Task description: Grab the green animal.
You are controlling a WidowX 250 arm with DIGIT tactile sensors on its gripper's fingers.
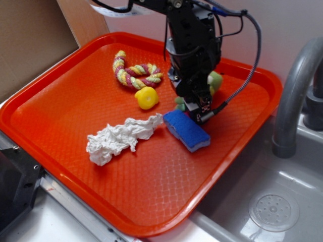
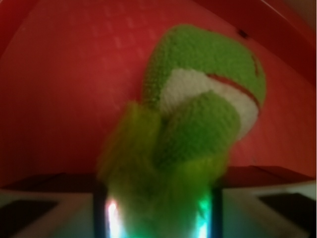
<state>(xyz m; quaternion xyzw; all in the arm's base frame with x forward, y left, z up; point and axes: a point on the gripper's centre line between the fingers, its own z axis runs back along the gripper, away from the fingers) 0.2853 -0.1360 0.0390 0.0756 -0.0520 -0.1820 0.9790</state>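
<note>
The green animal [image 1: 215,79], a lime-green plush with a white patch, lies on the orange tray [image 1: 75,166] at the back right, mostly hidden behind the black arm. My gripper [image 1: 194,108] is down at tray level over it. In the wrist view the green animal [image 2: 198,74] fills the middle, and its fuzzy lower part is pressed between my two fingers [image 2: 101,208]. The gripper [image 2: 157,196] is shut on the toy, which touches both inner faces.
A blue sponge [image 1: 186,130] lies right in front of the gripper. A yellow rounded piece [image 1: 147,97] and a twisted rope toy [image 1: 135,73] sit to the left. Crumpled white paper [image 1: 121,138] lies mid-tray. A grey faucet [image 1: 292,96] and a sink [image 1: 272,206] are on the right.
</note>
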